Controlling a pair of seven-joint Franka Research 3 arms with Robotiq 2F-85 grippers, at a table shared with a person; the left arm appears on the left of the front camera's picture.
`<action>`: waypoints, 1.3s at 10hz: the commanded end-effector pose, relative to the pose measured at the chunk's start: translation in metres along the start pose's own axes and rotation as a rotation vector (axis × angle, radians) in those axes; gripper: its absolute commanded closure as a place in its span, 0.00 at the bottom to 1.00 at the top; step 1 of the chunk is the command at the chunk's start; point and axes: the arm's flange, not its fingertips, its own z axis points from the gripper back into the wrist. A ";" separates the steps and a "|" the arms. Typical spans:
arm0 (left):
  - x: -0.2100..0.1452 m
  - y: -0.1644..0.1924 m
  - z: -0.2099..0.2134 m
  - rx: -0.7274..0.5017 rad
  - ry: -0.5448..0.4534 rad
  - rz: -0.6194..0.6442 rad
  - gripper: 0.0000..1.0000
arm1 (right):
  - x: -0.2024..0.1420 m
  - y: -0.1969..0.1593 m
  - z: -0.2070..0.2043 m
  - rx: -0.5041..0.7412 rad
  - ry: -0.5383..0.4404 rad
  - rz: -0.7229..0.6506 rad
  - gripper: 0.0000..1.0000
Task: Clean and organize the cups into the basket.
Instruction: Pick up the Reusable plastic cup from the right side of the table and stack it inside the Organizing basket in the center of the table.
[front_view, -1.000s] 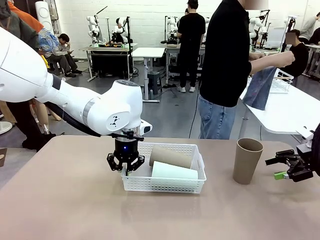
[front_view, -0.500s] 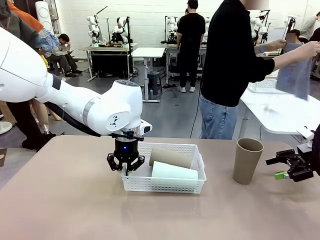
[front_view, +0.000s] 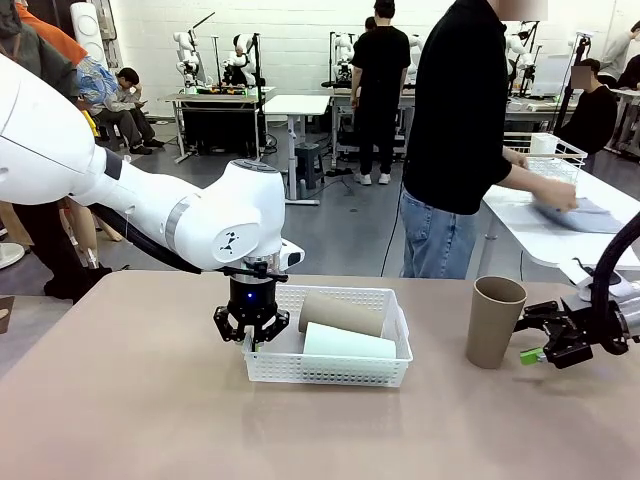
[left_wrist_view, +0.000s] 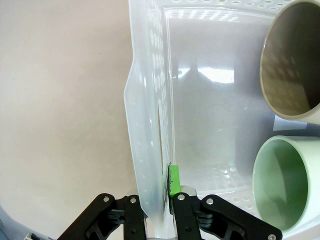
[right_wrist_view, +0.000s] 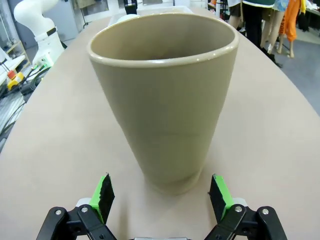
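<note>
The left gripper (front_view: 252, 338) (left_wrist_view: 160, 202) is clenched on the left end wall of the shallow white perforated plastic basket (front_view: 330, 372) (left_wrist_view: 150, 115), with one green pad inside the wall and the other finger outside. Two tapered handleless cups lie on their sides in the basket: a tan-brown plastic cup (front_view: 340, 313) (left_wrist_view: 292, 60) by the far wall and a pale mint green plastic cup (front_view: 348, 343) (left_wrist_view: 282, 185) by the near wall. A second tan-brown cup (front_view: 495, 320) (right_wrist_view: 165, 100) stands upright on the beige counter (front_view: 120, 400), apart from the basket on its right. The right gripper (front_view: 528, 337) (right_wrist_view: 162, 197) is spread open just beside this cup's base, pads not touching it.
</note>
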 end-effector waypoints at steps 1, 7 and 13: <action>-0.001 0.000 0.001 0.001 0.002 -0.002 1.00 | -0.002 -0.002 -0.008 -0.029 -0.016 0.045 0.00; -0.001 0.000 0.001 0.001 0.002 -0.002 1.00 | 0.000 -0.008 -0.014 0.004 -0.056 0.059 0.00; -0.001 0.000 0.001 0.001 0.002 -0.002 1.00 | 0.009 -0.014 -0.030 0.029 -0.080 0.063 0.00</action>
